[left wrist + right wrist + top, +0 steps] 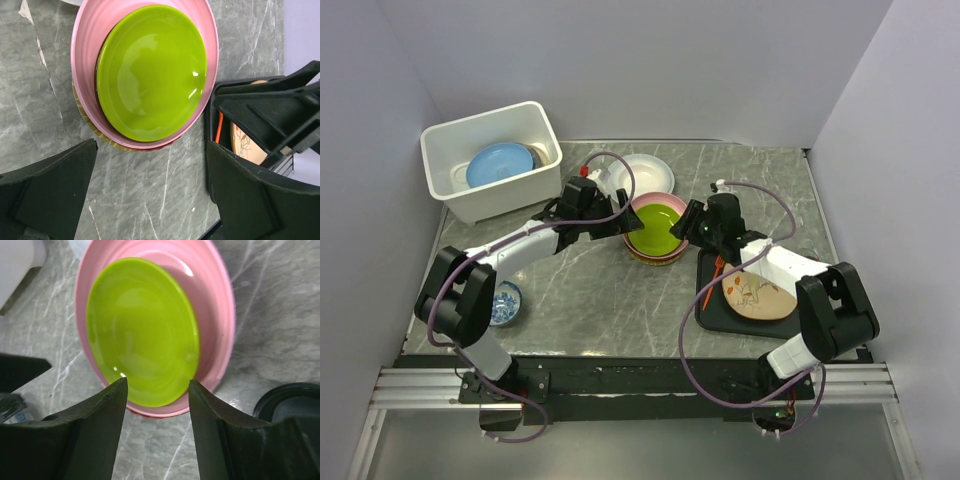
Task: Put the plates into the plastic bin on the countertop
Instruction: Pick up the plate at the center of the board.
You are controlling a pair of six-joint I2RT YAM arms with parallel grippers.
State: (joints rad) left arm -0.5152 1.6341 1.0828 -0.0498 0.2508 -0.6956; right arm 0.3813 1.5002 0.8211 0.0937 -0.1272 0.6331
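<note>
Crockery nearest me: the cream plate lies on the black tray. Mid table, my right jaws, half-wide and empty, frame the near rim of the green plate, I judge to lift it off the pink plate. My left jaws stand wide alongside. Farthest, the plastic bin holds a blue plate.

Green plate atop pink plate, stacked on countertop centre; light blue plate inside white plastic bin, far left.

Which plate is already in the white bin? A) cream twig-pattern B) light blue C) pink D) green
B: the light blue plate lies inside the plastic bin, while the green plate and the pink plate sit stacked on the countertop.
</note>
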